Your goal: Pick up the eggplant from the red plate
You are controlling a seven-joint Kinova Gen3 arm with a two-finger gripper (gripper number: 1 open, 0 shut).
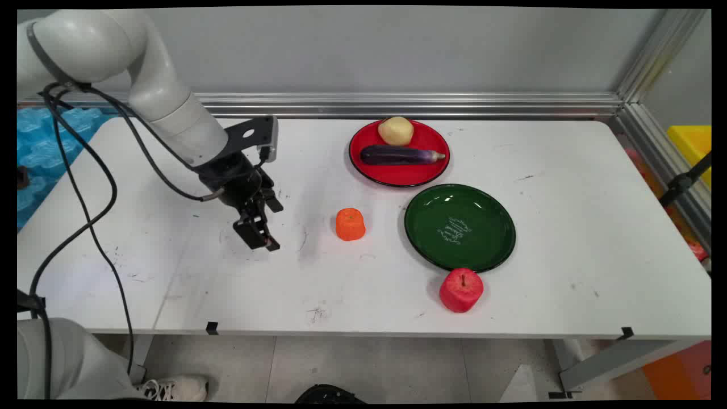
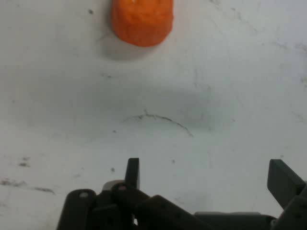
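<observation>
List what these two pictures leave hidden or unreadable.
- Hand view: the orange fruit is cut off by the top edge.
- Hand view: the open claw shows only fingertips; the bottom edge cuts the rest.
- Main view: white lettering on the green plate is too small to read.
- Main view: the yellow box runs past the right edge.

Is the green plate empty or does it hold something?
Empty. The green plate shows only its white lettering; the red apple sits on the table beside its near rim.

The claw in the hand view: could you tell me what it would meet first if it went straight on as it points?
Probably the bare table: the open claw points down at it. The orange fruit lies beyond, apart.
</observation>
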